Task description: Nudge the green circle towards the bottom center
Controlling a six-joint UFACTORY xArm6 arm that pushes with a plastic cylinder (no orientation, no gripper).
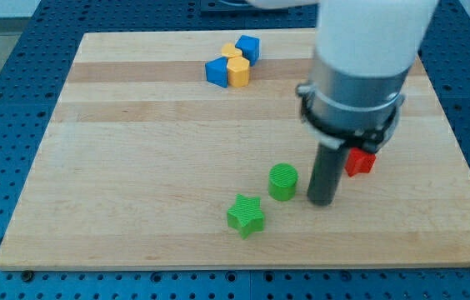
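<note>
The green circle (282,181) stands on the wooden board (135,167) a little right of the view's centre, in the lower half. My tip (322,202) rests on the board just to the right of the green circle, with a small gap between them. A green star (246,215) lies below and left of the green circle.
A red block (359,162) sits right of my rod, partly hidden by the arm. Near the view's top, two blue blocks (217,72) (248,47) and two yellow blocks (237,72) (232,52) sit clustered. The arm's large white and grey body (360,67) hides the board's upper right.
</note>
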